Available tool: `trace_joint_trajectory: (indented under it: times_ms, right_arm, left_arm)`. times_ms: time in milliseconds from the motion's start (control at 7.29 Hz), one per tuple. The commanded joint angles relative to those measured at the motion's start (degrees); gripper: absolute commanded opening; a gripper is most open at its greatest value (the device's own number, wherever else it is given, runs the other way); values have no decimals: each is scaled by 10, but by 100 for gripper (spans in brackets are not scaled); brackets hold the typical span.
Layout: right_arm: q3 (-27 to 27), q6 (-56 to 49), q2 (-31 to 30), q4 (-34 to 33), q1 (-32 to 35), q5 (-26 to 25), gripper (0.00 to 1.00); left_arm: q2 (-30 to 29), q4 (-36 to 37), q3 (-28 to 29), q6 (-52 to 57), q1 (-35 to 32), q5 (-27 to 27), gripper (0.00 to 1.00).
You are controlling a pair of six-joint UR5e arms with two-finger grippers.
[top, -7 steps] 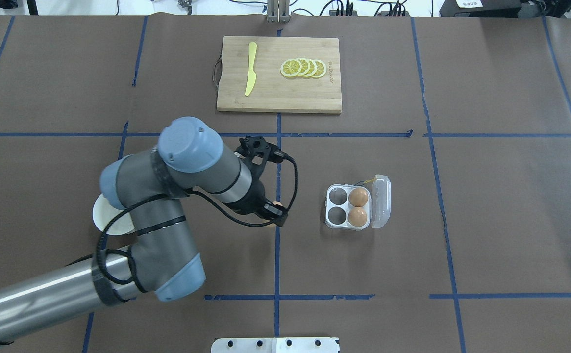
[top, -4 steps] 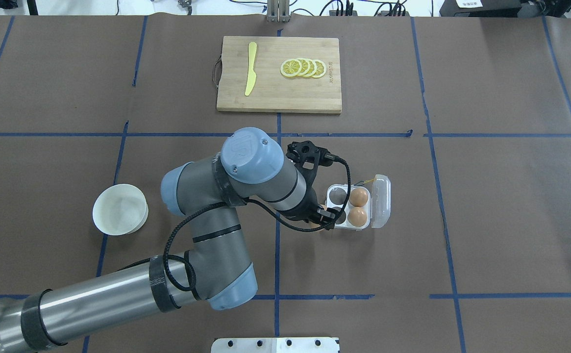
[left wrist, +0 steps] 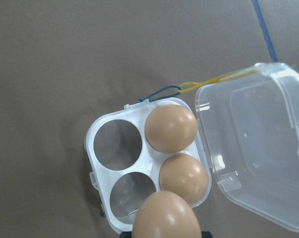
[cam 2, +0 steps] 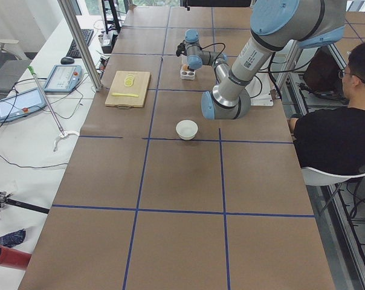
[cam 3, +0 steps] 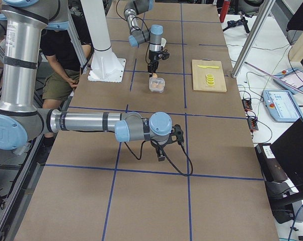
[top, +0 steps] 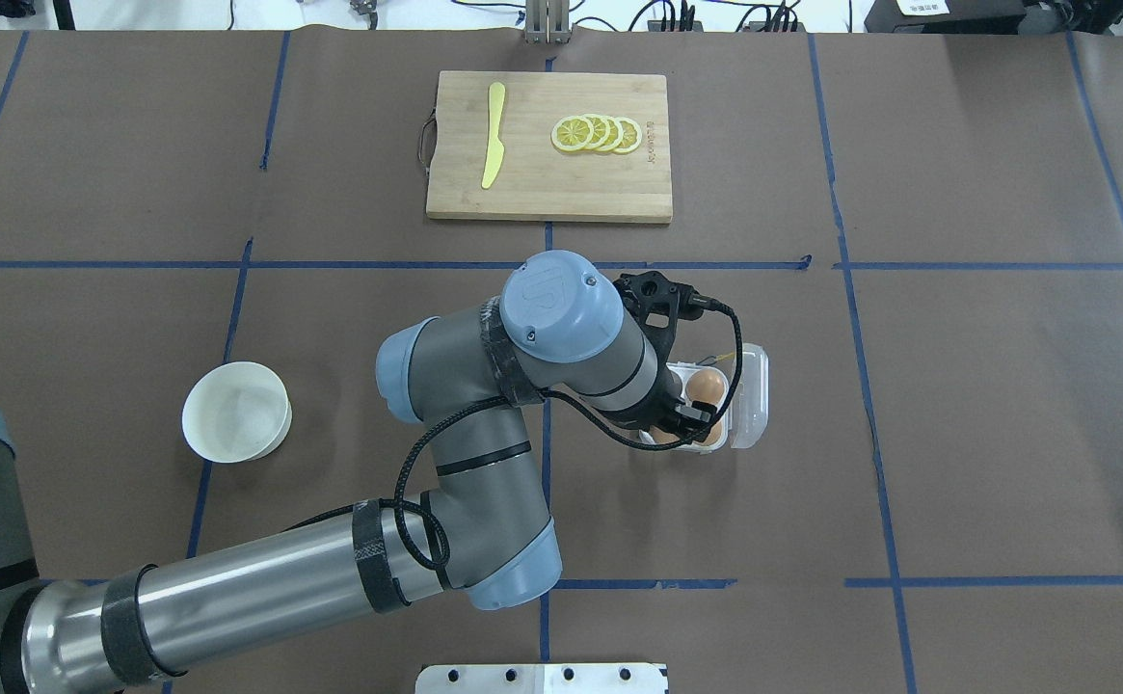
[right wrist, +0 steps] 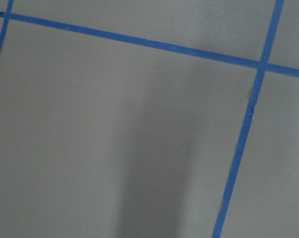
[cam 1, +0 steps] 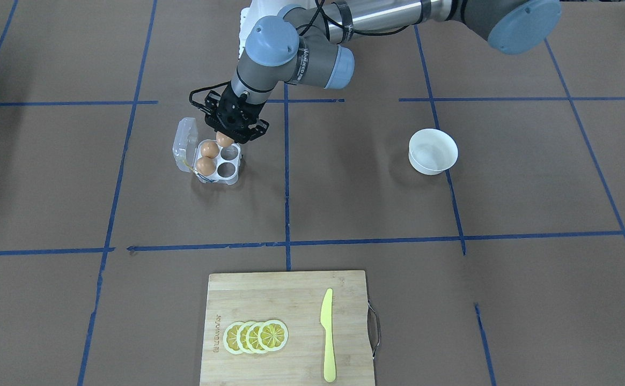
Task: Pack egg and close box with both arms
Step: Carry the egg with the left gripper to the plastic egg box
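Gripping egg (left wrist: 167, 218) with left gripper (cam 1: 226, 138) — hovering over open box (left wrist: 150, 159) with two lid-side cells filled. Fingers open on right gripper (cam 3: 161, 156).

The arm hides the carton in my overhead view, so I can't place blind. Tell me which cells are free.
Observer: In the left wrist view, the box has two packed eggs in the cells beside the open lid; the two cells away from the lid are empty.
Operator: Report where the carried one is.
Observer: The front-facing view shows the left claw shut on the egg, hanging about over the empty cell nearer the robot, not seated.
Operator: Give me the other arm.
Observer: In the exterior right view the right claw is high over the table, well away from the box; it is open.
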Motion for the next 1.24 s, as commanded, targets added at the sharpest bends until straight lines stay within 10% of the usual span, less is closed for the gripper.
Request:
trace_joint_trajectory:
  times_ms: [0, 412, 686, 824, 1098]
  right_arm:
    - [-1, 0, -1, 0, 0, 0, 100]
    - [-1, 0, -1, 0, 0, 0, 100]
    - [-1, 0, -1, 0, 0, 0, 100]
    - [-1, 0, -1, 0, 0, 0, 100]
    - [-1, 0, -1, 0, 0, 0, 100]
  left_arm:
    - [-5, -1, 9, 1, 2, 23, 0]
    - [-7, -5, 12, 1, 2, 33, 0]
    - [-7, -5, 14, 0, 2, 34, 43]
    - [-7, -5, 14, 0, 5, 52, 80]
    - [-8, -5, 14, -3, 6, 56, 89]
